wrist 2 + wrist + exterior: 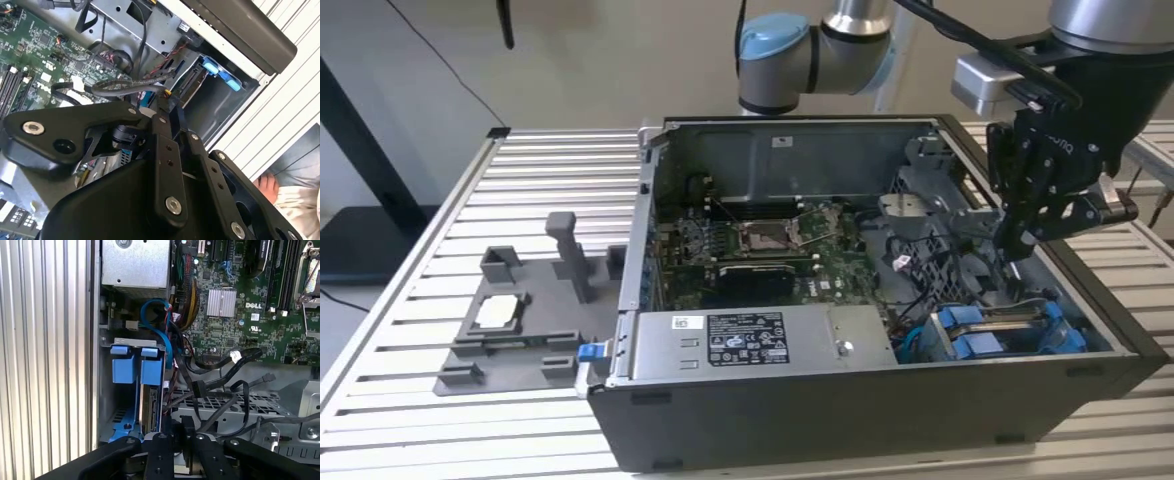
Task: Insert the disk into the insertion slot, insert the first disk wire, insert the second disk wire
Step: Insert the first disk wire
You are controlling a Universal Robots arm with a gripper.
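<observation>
1. The disk [150, 410] stands edge-on inside the insertion slot [106, 390], with its blue carrier tabs [135, 371] at the slot's mouth. That step looks done.
2. The gripper [162, 102] hangs just beside the slot, jaws nearly together. It seems to pinch the plug of a black disk wire [135, 84], though the pinch is half hidden.
3. The wire likely seats best with the plug square to the disk's exposed edge, pushed in straight and slowly.
4. Loose cables [220, 385] lie near and could snag, so the approach should stay clear of them.
</observation>
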